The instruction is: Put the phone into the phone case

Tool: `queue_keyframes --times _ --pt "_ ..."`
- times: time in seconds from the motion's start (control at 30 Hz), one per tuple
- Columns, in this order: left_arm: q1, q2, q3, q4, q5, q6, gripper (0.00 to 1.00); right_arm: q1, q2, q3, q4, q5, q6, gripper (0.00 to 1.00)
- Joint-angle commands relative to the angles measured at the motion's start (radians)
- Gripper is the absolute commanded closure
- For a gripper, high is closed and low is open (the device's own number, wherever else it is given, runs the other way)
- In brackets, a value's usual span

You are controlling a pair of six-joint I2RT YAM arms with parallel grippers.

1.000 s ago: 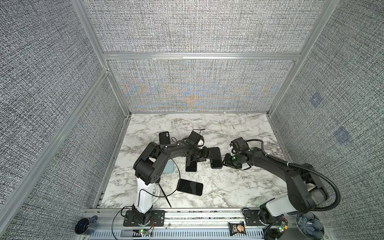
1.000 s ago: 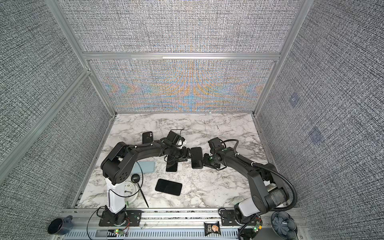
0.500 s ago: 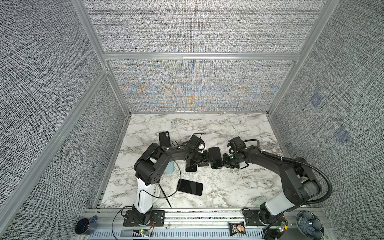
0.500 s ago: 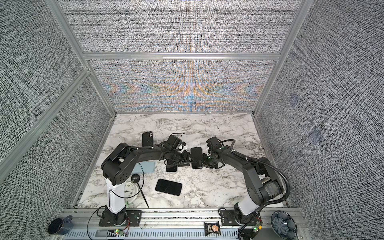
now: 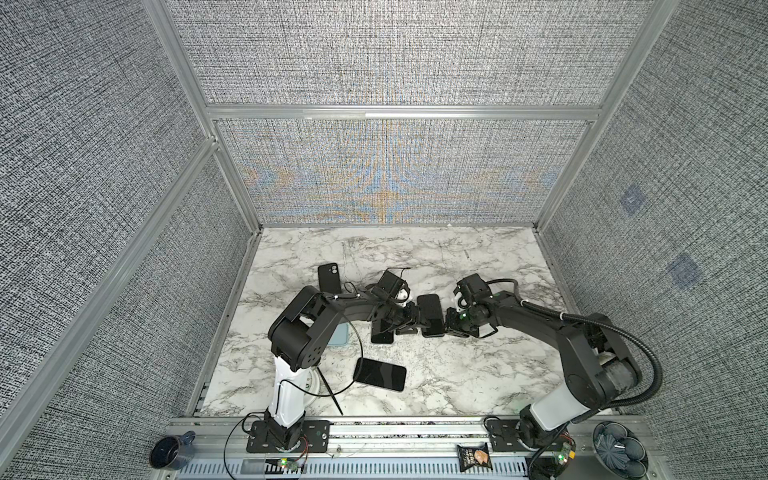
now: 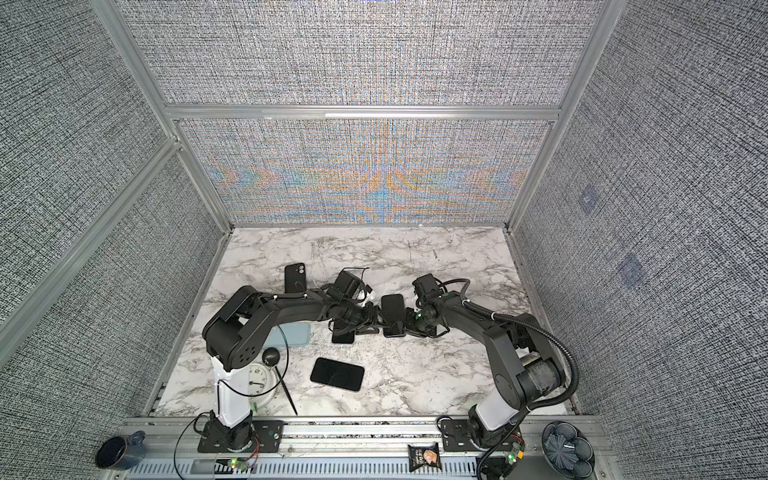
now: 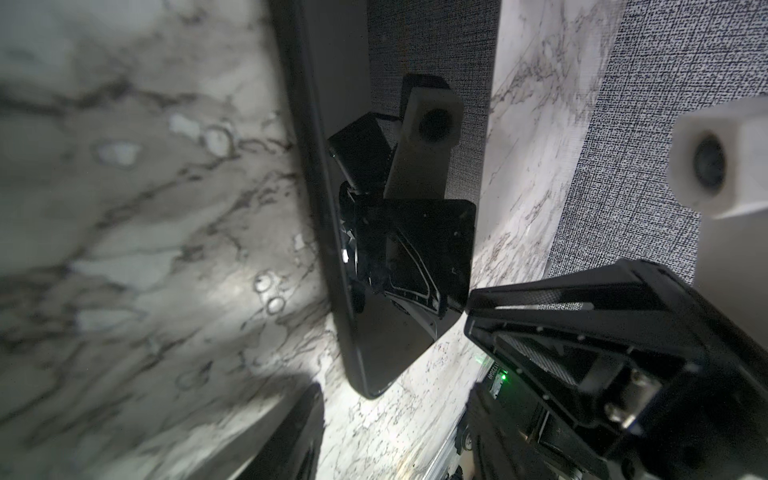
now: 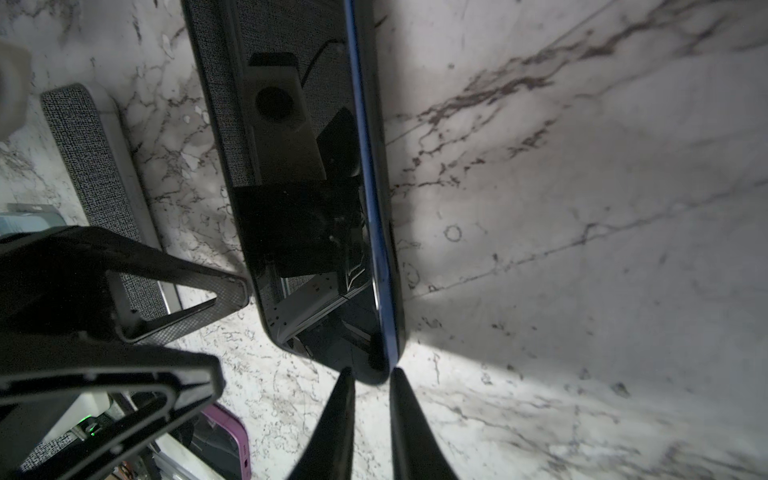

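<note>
**A:** Where is the phone?

**B:** The phone (image 5: 430, 314) is in the middle of the worktop (image 5: 490, 374), between the two arms. The right end effector (image 8: 370, 376) pinches its near right corner, fingertips closed on the edge.

**A:** And the left one?

**B:** The left end effector (image 5: 410, 322) has its fingers apart on either side of the phone's left edge. Whether they press it, I cannot tell.

**A:** Is it in a case?

**B:** Hard to say. In the right wrist view a dark rim runs beside its blue edge. That may be a case, but I cannot be sure. A black case (image 5: 330, 281) lies far left, and a pale blue case (image 5: 338, 334) sits under the left arm. I judge the seating is not yet finished.
</note>
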Motion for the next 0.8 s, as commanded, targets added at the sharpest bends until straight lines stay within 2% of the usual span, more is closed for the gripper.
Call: queue_keyframes --times 0.0,0.77 --pt "0.001 0.008 0.004 0.005 0.005 0.016 0.43 0.002 0.009 0.009 -0.017 0.013 -0.013 0.80" --pt "0.000 0.057 0.007 0.061 0.014 -0.007 0.45 0.001 0.047 0.002 0.037 -0.043 -0.003 0.84"
